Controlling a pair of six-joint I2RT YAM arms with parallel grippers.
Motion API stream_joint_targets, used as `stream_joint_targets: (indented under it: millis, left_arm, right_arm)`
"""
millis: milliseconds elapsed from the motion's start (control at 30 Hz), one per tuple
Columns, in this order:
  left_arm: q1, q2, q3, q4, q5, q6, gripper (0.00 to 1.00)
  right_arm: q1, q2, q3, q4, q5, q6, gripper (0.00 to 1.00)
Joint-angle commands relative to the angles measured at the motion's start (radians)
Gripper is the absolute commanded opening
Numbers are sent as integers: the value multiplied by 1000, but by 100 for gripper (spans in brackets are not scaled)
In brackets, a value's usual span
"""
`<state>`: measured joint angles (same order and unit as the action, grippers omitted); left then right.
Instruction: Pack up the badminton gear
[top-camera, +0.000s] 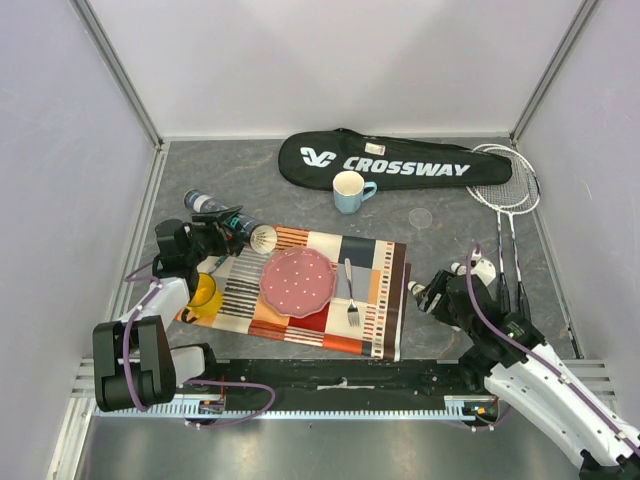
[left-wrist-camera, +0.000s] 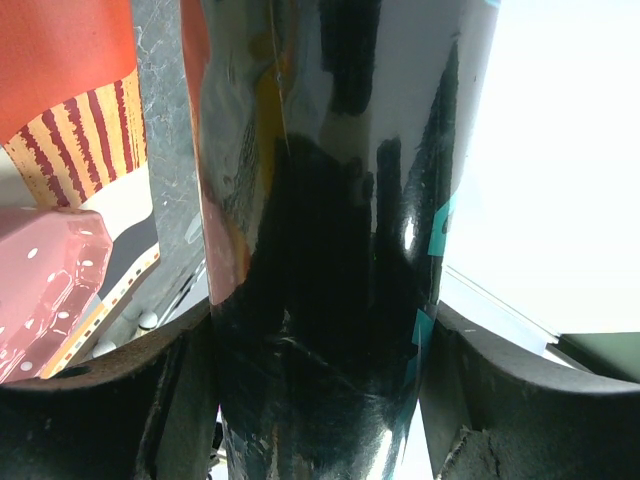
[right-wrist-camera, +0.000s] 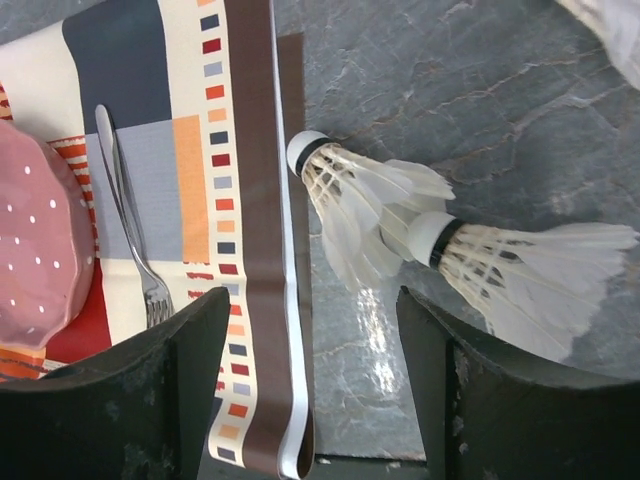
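1. The tube (top-camera: 225, 222) is held aslant by the far left corner of the mat (top-camera: 380, 285). A shuttlecock (top-camera: 263, 238) shows at its right-hand mouth; how deep it sits cannot be told.
2. The bag (top-camera: 390, 160) lies flat at the far side of the table (top-camera: 250, 175). Both rackets (top-camera: 505, 185) lie outside it, heads by its right end.
3. The cup (top-camera: 348, 190) stands just in front of the bag. The mug (top-camera: 203, 293) sits on the mat under the left arm.
4. The left wrist view shows the left gripper (left-wrist-camera: 320, 330) clamped on the tube, fingers (left-wrist-camera: 100, 400) against its glossy sides.
5. The right wrist view shows two loose shuttlecocks (right-wrist-camera: 350, 195) (right-wrist-camera: 510, 265) on bare table just off the mat, one's feathers overlapping the other's cork. The right gripper (right-wrist-camera: 310, 310) is spread beside them, holding nothing.
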<state>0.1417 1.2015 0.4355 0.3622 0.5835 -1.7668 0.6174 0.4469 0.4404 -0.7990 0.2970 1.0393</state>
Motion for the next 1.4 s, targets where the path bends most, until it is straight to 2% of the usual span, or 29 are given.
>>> stream_joint_targets:
  millis: [0,133,267,300,400,667,767,800,900,967,1033,1067,1167,1233,1300,1367]
  left_arm:
    - [-4,-20,11,32,36,3,2]
    - [-4,-26,14,26,36,1,2]
    - [-5,-30,17,12,29,10,2]
    - [-5,-28,16,12,33,10,2]
    - [-5,-34,11,14,33,10,2]
    - [-5,-36,11,14,36,12,2]
    - [-5,-34,9,14,36,12,2]
    - [-4,-34,6,14,36,13,2]
    - [-4,-33,2,15,35,13,2]
    - [-4,-33,2,15,35,13,2]
    - [-4,-34,2,15,35,13,2]
    - [-4,-36,2,15,36,13,2]
    - [-4,-34,6,15,35,13,2]
    - [-5,-33,6,15,35,13,2]
    - [-5,-34,3,15,33,15,2]
    - [-5,-34,-1,15,29,15,2]
  right_arm:
    - [-4,-1,-77,197,-16,2,73]
    - [-13,22,-153,259,-44,13,68]
    - [-13,-20,-209,357,-48,-5,61]
    - [-16,-28,-215,374,-41,-8,56]
    - [-16,-56,-255,426,-3,-27,52]
    - [-19,6,-295,564,68,-93,43]
    - [-19,27,-259,590,85,-178,35]
    - [-19,32,-247,622,87,-199,24]
    - [-21,58,-203,659,103,-266,3]
    - [-22,78,-177,679,97,-285,0]
    - [-22,84,-138,716,24,-318,0]
    - [-22,85,-129,788,-37,-329,0]
    - [-24,188,-43,923,-363,-384,0]
    - [-9,315,70,957,-587,-394,0]
    - [27,428,209,914,-625,-401,0]
    - [140,502,318,801,-566,-475,0]
